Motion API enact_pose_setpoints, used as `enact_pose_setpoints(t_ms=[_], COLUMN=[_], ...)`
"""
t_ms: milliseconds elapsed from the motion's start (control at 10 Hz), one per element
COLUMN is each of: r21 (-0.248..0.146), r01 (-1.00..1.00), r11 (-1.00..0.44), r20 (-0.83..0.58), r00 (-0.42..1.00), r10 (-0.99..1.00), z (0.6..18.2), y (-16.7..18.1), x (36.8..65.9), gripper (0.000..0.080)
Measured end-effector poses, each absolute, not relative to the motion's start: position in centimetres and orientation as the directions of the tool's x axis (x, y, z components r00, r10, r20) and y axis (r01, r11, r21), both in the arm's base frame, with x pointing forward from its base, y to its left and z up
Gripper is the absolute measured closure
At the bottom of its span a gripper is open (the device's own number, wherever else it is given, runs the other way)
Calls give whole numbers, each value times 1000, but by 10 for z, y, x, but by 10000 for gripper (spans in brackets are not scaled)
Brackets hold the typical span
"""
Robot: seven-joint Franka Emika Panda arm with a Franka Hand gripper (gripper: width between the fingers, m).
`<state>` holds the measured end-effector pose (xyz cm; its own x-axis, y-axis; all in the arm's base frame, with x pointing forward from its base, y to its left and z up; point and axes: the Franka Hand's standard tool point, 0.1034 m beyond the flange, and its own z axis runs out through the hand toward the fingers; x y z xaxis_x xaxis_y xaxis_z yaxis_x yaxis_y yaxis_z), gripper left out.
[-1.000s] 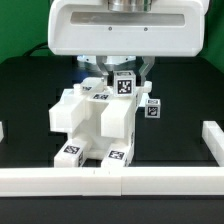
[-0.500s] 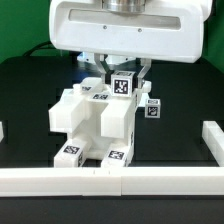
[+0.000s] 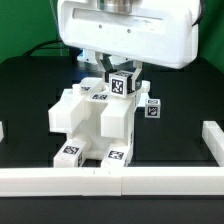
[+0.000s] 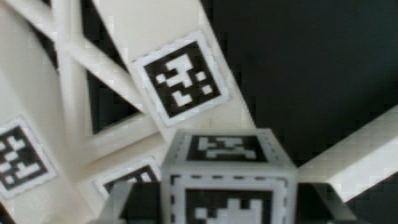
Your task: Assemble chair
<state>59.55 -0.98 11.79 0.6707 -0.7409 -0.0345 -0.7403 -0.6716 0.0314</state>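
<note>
The partly built white chair (image 3: 92,125) stands in the middle of the black table, with tags on its top and front feet. My gripper (image 3: 122,80) hangs just above its back edge and is shut on a small white tagged chair block (image 3: 123,84). The block sits between the dark fingers (image 3: 140,72). In the wrist view the held block (image 4: 226,170) fills the lower middle, with a finger (image 4: 130,195) on each side. Beyond it lies the X-braced frame (image 4: 125,90) with a tag (image 4: 183,80).
Another tagged white block (image 3: 152,108) stands to the exterior view's right of the chair. A long white border rail (image 3: 110,180) runs along the front, with a raised end at the exterior view's right (image 3: 212,145).
The arm and the held block have turned in place. The chair has not moved.
</note>
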Motion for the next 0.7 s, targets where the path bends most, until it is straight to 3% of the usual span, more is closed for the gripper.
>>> enact_pose_setpoints(t_ms=[700], r21=[35], r01=[-959], r11=[-282], r20=[-37], r00=[281], r10=[-959], z=[118], y=[-8], x=[595], gripper=[512])
